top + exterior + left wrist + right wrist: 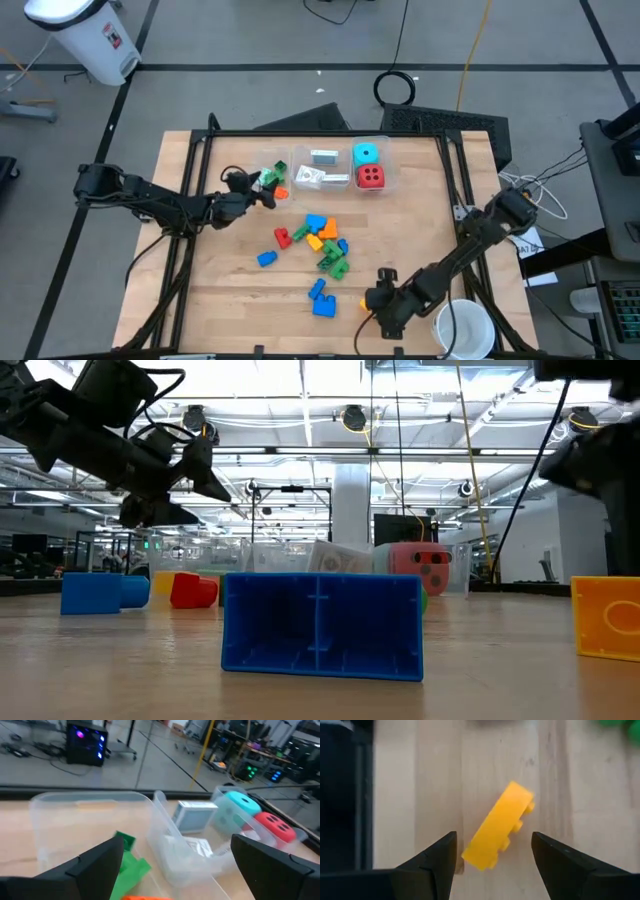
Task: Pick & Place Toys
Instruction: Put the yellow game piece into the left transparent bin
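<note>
My left gripper (pixel 266 193) is open and empty. It hovers above the table at the near edge of the left clear bin (pixel 90 815), which holds green bricks (pixel 131 862) and an orange one (pixel 281 193). My right gripper (pixel 495 840) is open and points down, one finger on each side of a yellow-orange brick (pixel 499 826). The brick lies flat on the table near the front edge, slantwise between the fingers. The middle bin holds white cards (pixel 322 168). The right bin holds a cyan die (pixel 366 154) and a red die (pixel 370 177). Loose bricks (pixel 322 240) lie mid-table.
A blue brick (pixel 320 625) lies close to the low camera, with another blue brick (pixel 266 258) and a red one (pixel 283 237) farther left. A white round cup (pixel 465 330) stands at the table's front right corner. A black frame (pixel 300 133) runs along the table's edges.
</note>
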